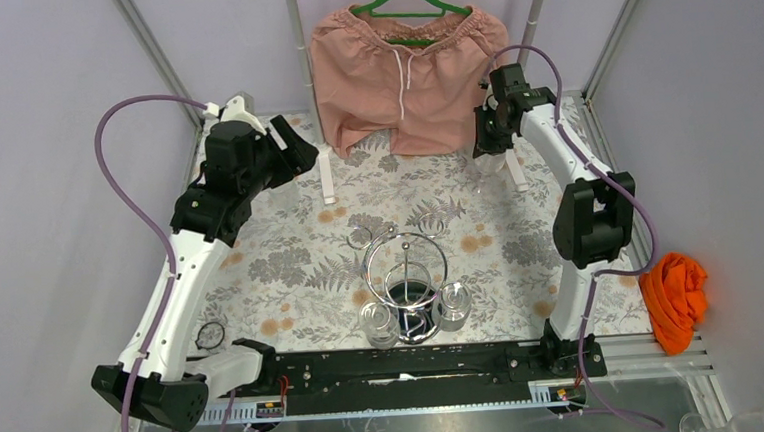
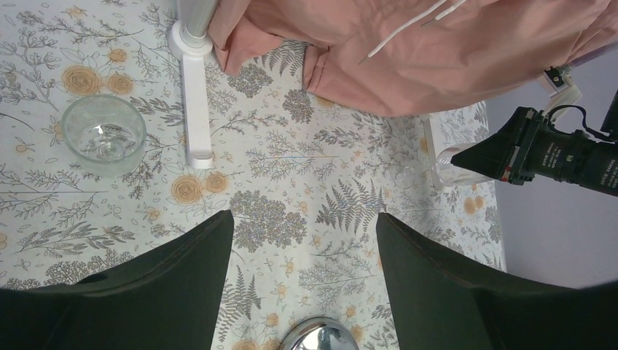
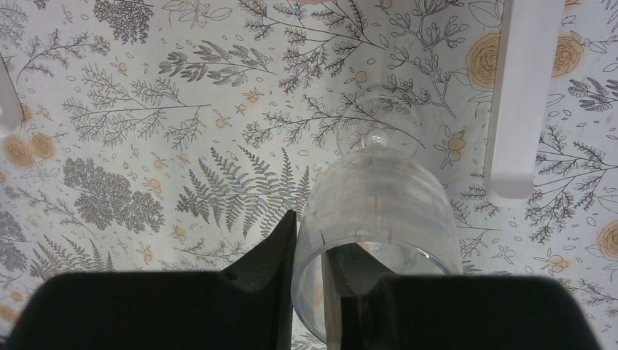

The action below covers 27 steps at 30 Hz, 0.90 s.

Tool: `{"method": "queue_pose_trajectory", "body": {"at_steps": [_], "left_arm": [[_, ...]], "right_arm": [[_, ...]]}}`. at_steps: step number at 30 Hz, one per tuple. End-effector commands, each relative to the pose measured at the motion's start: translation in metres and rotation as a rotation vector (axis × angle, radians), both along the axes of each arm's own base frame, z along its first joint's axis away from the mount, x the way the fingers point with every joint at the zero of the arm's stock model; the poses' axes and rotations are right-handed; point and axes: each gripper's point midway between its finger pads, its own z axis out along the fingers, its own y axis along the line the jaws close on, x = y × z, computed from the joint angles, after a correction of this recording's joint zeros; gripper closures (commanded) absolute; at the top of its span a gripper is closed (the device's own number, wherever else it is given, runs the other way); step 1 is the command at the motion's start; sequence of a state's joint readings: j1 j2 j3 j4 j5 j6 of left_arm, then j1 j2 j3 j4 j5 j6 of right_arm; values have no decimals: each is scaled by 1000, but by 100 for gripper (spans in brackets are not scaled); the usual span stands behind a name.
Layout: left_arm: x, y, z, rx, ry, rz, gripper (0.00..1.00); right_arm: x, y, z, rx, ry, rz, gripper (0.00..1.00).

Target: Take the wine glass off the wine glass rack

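Note:
The chrome wine glass rack (image 1: pixel 405 271) stands near the table's front edge, and two clear glasses (image 1: pixel 378 322) (image 1: pixel 454 305) hang upside down from its rings. At the far right, my right gripper (image 1: pixel 490 149) (image 3: pixel 310 244) is shut on the rim wall of a clear wine glass (image 3: pixel 379 197), one finger inside the bowl and one outside. The glass's stem points down toward the floral cloth. My left gripper (image 1: pixel 297 153) (image 2: pixel 304 219) hovers open at the far left with nothing between its fingers. Another glass (image 2: pixel 103 135) stands upright on the cloth beside it.
Pink shorts (image 1: pixel 404 69) hang on a green hanger at the back centre. The white feet (image 1: pixel 327 175) (image 3: pixel 521 102) of the hanger stand lie on the cloth near both grippers. An orange cloth (image 1: pixel 676 298) lies off the table's right edge.

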<state>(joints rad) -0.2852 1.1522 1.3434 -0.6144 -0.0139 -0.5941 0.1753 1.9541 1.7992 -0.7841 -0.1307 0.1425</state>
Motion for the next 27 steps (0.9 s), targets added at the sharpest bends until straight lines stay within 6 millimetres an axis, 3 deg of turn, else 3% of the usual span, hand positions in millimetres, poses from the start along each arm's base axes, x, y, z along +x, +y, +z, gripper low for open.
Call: {"method": "queue_pose_trajectory", "body": {"at_steps": [1,8,18,27], "left_arm": [[7,-3,4,-18,-29,-3,21],[8,-3,0,-17,-23,-3,21],[10,-3,-1,-10,-21,-5,20],[10,-3,-1,-9,-21,-6,20]], "right_arm": [[-3,-1,8,10,-27,16,93],[-3,-1,12,7,-36,27,73],[0,0,27,-18,-63,37,64],[1,4,62,-9,-134,39,59]]}}
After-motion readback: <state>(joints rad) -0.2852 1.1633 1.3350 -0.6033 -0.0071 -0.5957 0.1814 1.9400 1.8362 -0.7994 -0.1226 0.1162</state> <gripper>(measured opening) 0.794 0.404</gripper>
